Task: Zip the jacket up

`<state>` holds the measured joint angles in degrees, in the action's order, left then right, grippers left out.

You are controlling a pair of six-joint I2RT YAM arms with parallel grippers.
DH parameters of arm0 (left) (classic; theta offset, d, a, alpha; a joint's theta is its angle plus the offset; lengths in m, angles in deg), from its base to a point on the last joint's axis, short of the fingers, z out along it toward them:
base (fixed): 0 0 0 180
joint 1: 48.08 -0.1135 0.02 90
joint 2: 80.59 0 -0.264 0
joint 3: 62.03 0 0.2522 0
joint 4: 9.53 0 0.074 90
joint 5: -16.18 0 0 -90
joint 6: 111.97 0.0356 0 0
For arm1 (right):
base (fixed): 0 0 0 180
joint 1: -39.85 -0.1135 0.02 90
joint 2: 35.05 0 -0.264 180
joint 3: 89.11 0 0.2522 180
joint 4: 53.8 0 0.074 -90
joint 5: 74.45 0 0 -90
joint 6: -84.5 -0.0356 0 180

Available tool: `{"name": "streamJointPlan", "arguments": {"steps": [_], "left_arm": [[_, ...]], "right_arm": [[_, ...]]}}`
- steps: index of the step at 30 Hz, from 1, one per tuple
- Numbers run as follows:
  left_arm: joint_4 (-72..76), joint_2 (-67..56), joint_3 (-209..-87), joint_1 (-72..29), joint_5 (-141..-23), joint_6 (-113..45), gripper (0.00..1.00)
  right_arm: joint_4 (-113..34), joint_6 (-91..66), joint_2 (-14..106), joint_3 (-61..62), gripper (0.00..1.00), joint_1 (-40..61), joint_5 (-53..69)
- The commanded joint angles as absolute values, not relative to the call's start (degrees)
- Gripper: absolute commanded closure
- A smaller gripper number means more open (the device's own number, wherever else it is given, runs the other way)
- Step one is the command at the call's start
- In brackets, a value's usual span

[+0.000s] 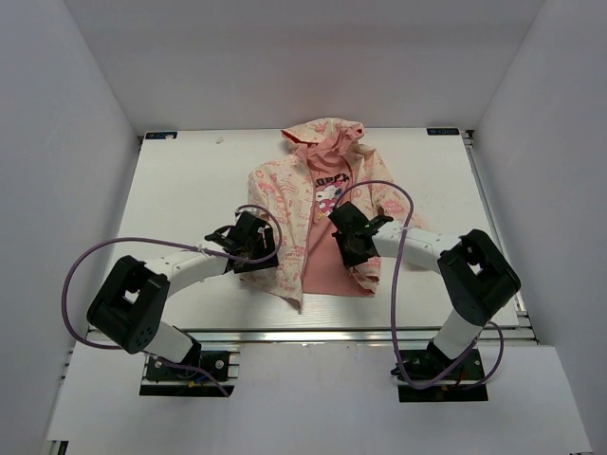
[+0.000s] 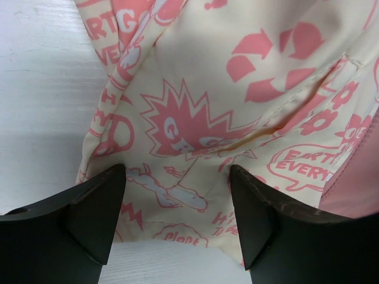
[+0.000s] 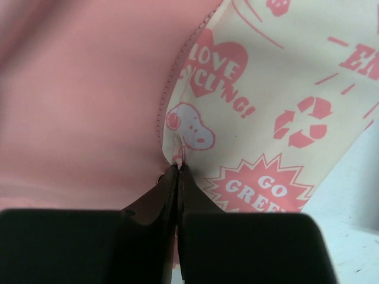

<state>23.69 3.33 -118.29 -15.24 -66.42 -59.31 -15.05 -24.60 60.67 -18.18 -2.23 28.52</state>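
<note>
Top view: the jacket [image 1: 277, 194] lies flat on the white table [image 1: 190, 180], slightly toward 12 o'clock of the table's centre. Its hood [image 1: 327, 133] points to 12 o'clock and its hem to 6 o'clock. The front is open, and a broad strip of pink lining [image 1: 327, 261] shows between the two cream printed panels.

Left gripper [image 1: 248, 242]: positioned at 8 o'clock of the jacket's centre, over the outer part of the left-hand panel. In the left wrist view the left gripper [image 2: 177, 219] has its fingers [image 2: 89, 219] spread wide apart. Printed cream fabric of the jacket [image 2: 237, 89] lies in the gap between them, with bare table [image 2: 41, 89] at 9 o'clock. Nothing is pinched. Whether the fingertips touch the cloth cannot be told.

Right gripper [image 1: 349, 237]: positioned at 4 o'clock of the jacket's centre, at the inner edge of the right-hand panel. In the right wrist view the right gripper [image 3: 178, 171] has its fingers pressed together, nipping the jacket [image 3: 266, 118] at the stitched front edge. Here the pink lining [image 3: 77, 89] meets the printed cream cloth. The fabric puckers slightly at the pinch.
</note>
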Motion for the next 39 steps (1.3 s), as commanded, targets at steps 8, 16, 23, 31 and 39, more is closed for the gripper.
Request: {"name": "streamJointPlan", "arguments": {"steps": [8,16,23,31,39], "left_arm": [[23.7,2.2,-117.9,-16.1,-64.3,-59.2,0.22],[25.2,1.8,-118.3,-16.2,-63.5,-59.4,0.22],[25.8,0.5,-119.1,-16.2,-63.1,-59.9,0.21],[28.5,-1.4,-120.8,-16.2,-63.4,-59.4,0.17],[29.8,-5.9,-121.1,-16.2,-65.9,-58.3,0.02]], "right_arm": [[-13.7,-21.9,48.7,-11.5,1.00,-2.2,19.8],[-19.5,-26.2,36.9,-30.1,1.00,-2.3,0.5],[-22.4,-33.2,30.9,-44.8,0.64,-2.3,6.4],[-14.5,-29.6,23.3,-40.1,0.48,-2.5,14.2],[-16.0,-30.9,29.7,-36.1,0.47,-8.7,15.3]]}}
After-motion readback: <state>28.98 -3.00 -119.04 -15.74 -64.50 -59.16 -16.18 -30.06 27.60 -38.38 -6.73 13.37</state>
